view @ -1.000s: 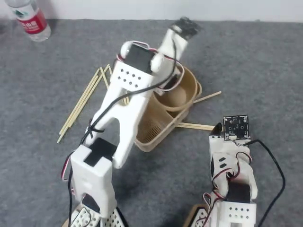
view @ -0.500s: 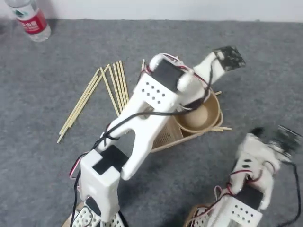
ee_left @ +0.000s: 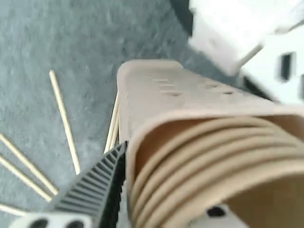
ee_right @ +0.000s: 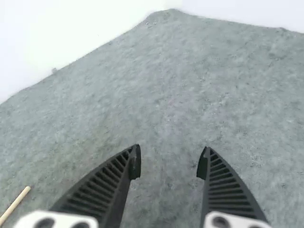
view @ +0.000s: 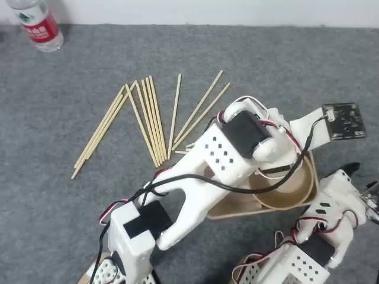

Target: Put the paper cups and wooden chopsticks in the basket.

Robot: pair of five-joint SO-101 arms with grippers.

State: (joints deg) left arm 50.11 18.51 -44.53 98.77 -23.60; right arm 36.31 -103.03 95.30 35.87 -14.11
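Observation:
A stack of tan paper cups (view: 284, 192) lies in the tan basket (view: 234, 208) at the front right of the grey carpet. My left arm stretches over it. In the left wrist view my left gripper (ee_left: 156, 204) is shut on the rim of the basket, one ribbed finger outside and one inside, with the paper cups in the basket (ee_left: 156, 90). Several wooden chopsticks (view: 148, 118) lie fanned out on the carpet at centre left; some chopsticks (ee_left: 61, 118) lie beside the basket. My right gripper (ee_right: 168, 164) is open over bare carpet, at the right edge (view: 364, 180).
A plastic bottle (view: 38, 23) stands at the far left corner by the white wall. One chopstick end (ee_right: 14, 203) lies near my right gripper. The two arms are close together beside the basket at the right.
My left arm swung right and toward the front, dragging the basket and cups along. More chopsticks now lie uncovered. The right arm moved off to the right edge.

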